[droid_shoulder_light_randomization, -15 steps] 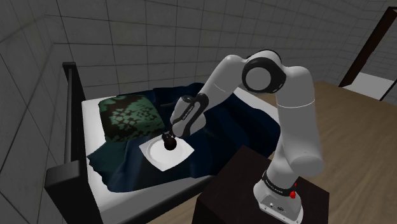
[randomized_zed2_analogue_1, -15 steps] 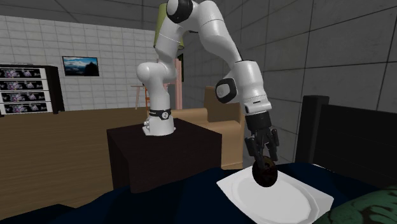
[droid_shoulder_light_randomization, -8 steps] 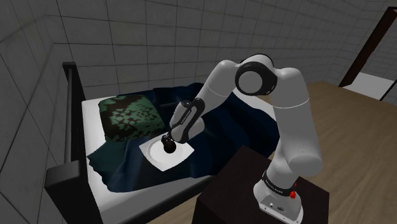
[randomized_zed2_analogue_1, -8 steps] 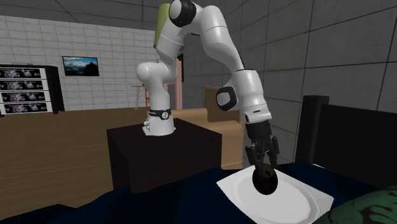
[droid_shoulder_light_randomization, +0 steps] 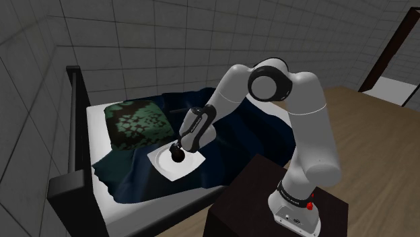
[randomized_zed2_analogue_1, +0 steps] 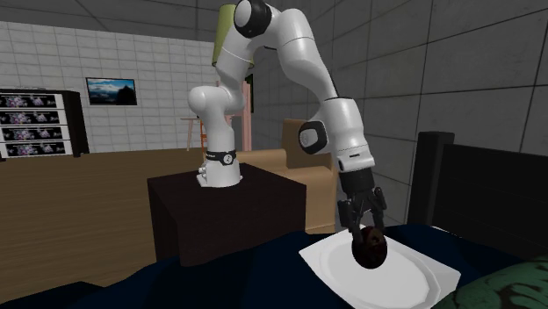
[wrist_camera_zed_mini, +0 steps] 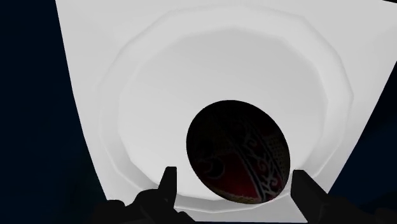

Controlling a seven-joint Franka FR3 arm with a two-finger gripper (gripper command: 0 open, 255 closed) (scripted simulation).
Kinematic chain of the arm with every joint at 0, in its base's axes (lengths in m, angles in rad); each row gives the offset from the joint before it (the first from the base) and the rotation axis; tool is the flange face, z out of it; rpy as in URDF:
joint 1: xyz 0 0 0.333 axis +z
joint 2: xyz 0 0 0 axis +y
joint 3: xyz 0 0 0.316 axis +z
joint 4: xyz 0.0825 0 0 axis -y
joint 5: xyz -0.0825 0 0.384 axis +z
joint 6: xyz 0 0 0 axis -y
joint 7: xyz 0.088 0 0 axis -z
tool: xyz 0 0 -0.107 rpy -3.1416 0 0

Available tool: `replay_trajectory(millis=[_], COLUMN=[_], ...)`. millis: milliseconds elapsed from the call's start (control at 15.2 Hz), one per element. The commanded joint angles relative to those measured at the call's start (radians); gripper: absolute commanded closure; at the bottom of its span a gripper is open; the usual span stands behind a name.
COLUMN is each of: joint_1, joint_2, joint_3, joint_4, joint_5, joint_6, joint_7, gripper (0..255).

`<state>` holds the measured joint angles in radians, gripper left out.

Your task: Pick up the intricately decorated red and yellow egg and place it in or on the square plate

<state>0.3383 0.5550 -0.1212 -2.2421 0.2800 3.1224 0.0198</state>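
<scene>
End effector (wrist_camera_zed_mini: 233,173) poised low over the square plate (wrist_camera_zed_mini: 95,76), fingers (wrist_camera_zed_mini: 168,184) spread wide and gripping nothing. The egg (wrist_camera_zed_mini: 238,151) lies directly beneath it, down in the plate's round well, between the fingers with a clear gap on one side. Its long axis slants across the line between them (dark red with pale scrollwork, the yellow hard to make out). In the second exterior view the egg (randomized_zed2_analogue_1: 370,247) sits just under the fingertips on the white plate (randomized_zed2_analogue_1: 413,281), near the bed's right edge. Straight up looks like the clean way out. Whether the other finger brushes the shell, can't tell; the egg's underside is hidden.
</scene>
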Motion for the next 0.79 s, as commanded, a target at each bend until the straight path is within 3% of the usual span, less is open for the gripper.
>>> replay_trajectory(millis=[0,132,396,726], joint_1=[0.0,-0.001,0.079,0.079], joint_2=[0.001,-0.003,-0.153,-0.153], joint_3=[0.0,0.0,-0.082,-0.081], joint_4=[0.0,-0.004,-0.094,-0.094], joint_5=[0.0,0.0,-0.025,-0.026], joint_6=[-0.001,0.0,-0.066,-0.066], joint_7=[0.0,-0.001,0.026,0.027], gripper=[0,0,0,0])
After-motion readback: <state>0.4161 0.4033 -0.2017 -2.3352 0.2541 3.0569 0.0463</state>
